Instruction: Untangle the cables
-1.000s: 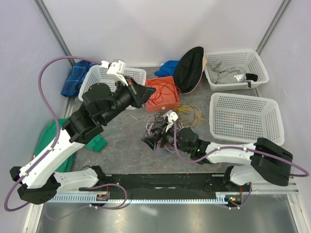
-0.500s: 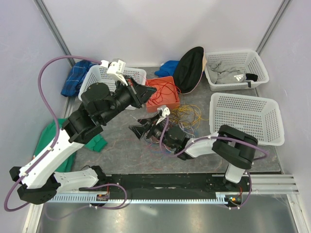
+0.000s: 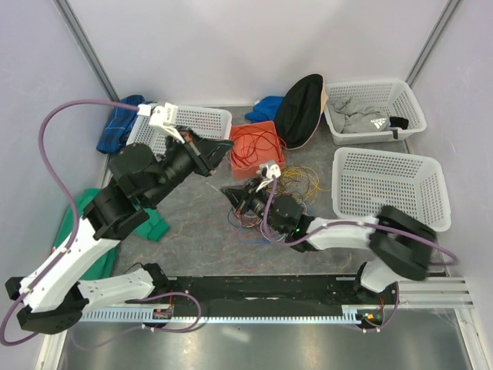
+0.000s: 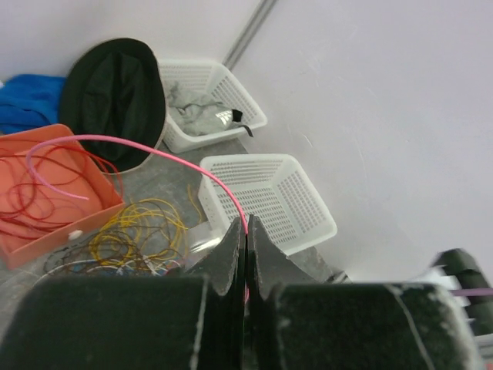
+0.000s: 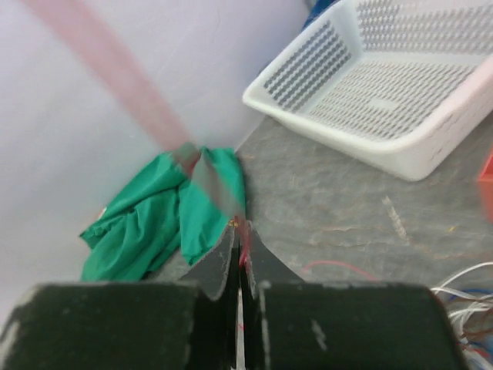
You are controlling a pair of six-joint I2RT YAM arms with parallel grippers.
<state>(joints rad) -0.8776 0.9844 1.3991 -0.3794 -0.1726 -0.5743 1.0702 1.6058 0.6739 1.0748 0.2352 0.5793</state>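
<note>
The cables [image 3: 286, 187] lie in a loose tangle of yellow, red, white and dark wires on the grey table, and more red ones [image 3: 260, 144] sit in the orange tray [image 3: 240, 166]. My left gripper [image 3: 226, 144] hovers at the tray's left edge. In the left wrist view it [image 4: 246, 226] is shut on a thin pink cable [image 4: 146, 149] that arcs over the tray [image 4: 46, 196]. My right gripper [image 3: 229, 190] is at the tangle's left side. In the right wrist view it [image 5: 241, 236] is shut on a red cable [image 5: 245, 253], and a blurred pinkish strand rises from it.
White baskets stand at the back left [image 3: 206, 119], back right [image 3: 373, 109] and right [image 3: 389, 185]. A black hat [image 3: 299, 108] and a blue cloth [image 3: 267, 108] lie behind the tray. A green cloth [image 3: 151, 225] lies at the left.
My right gripper has moved up to the tangle's left side and closed from open onto a red cable. My left arm has drawn back slightly to the left, still gripping the pink cable.
</note>
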